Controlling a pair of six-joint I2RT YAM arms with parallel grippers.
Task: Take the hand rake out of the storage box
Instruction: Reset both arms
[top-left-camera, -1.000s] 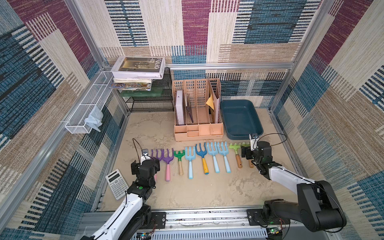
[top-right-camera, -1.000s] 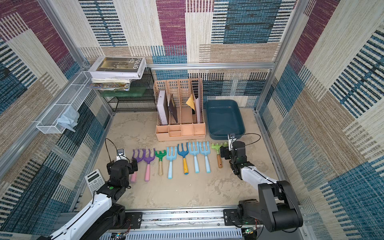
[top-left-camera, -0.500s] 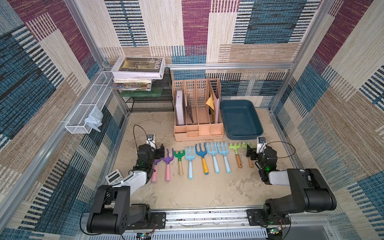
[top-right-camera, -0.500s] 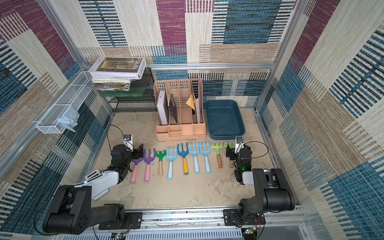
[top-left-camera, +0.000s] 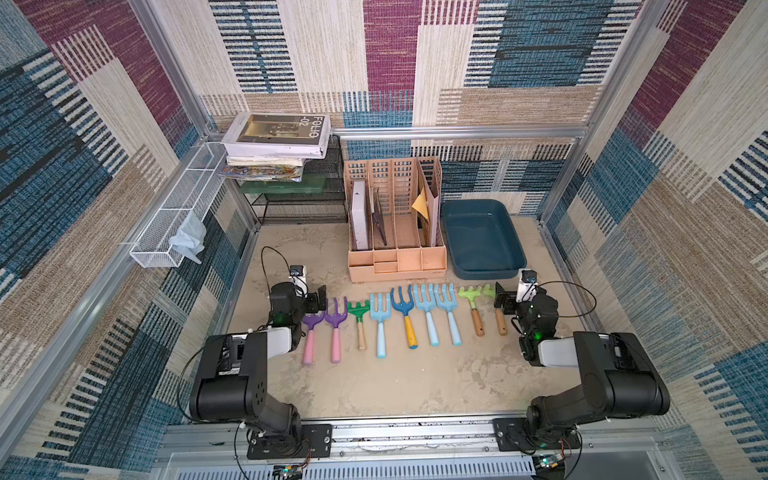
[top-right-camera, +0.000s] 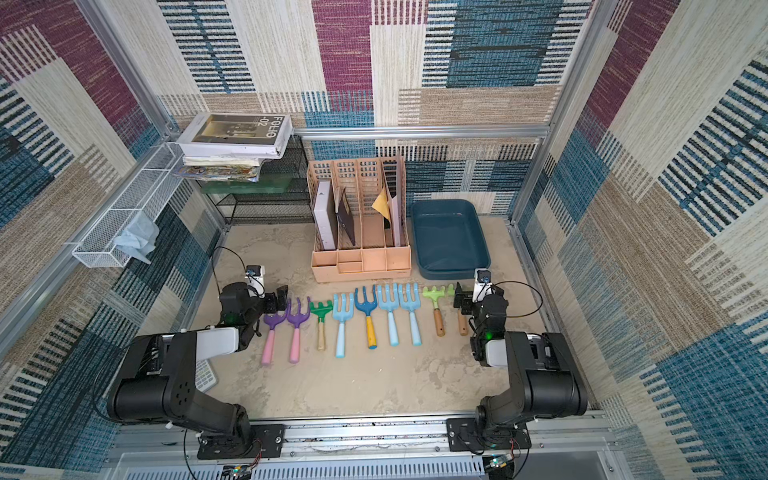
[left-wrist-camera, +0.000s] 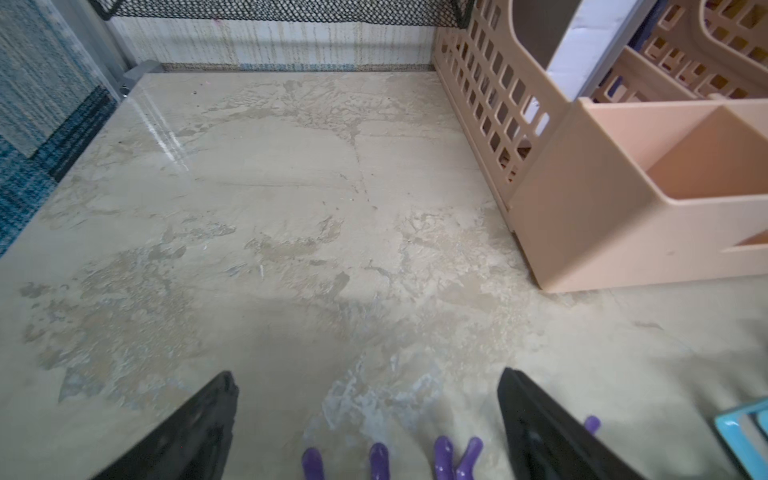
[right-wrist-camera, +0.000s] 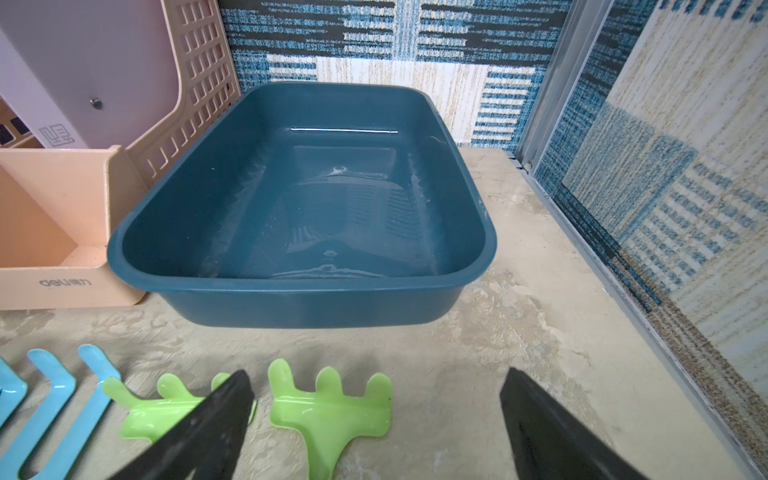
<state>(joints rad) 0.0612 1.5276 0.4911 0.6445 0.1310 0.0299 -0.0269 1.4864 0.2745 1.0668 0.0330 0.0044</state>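
Wide open and holding nothing, the right gripper (right-wrist-camera: 378, 376) hangs low over the desk (right-wrist-camera: 519, 332). In its wrist view the head of the outer lime rake (right-wrist-camera: 332, 411) lies between the two fingers. One finger (right-wrist-camera: 208, 424) crosses in front of the head of the inner lime rake (right-wrist-camera: 145, 415). Whether a finger touches either head I cannot tell. Just past those heads sits the box (right-wrist-camera: 291, 286), its glossy teal floor bare, just beside the peach organiser (right-wrist-camera: 62, 232).

The left gripper (left-wrist-camera: 368, 380) is spread just as wide and also grips nothing. Tines of the purple forks (left-wrist-camera: 378, 457) show between and beside its fingers.

In both top views the two grippers sit at opposite ends of one row of nine tools. The tools lie side by side on the desk, heads toward the organiser and box. From the left end the row runs:

- two purple forks
- a green rake (top-left-camera: 358, 309)
- a pale blue fork (top-left-camera: 380, 320)
- a dark blue fork (top-left-camera: 404, 307) with a yellow handle
- two more pale blue ones
- the two lime rakes on wooden handles

Every rake lies on the desk outside the box. The lime pair is nearest its front wall.
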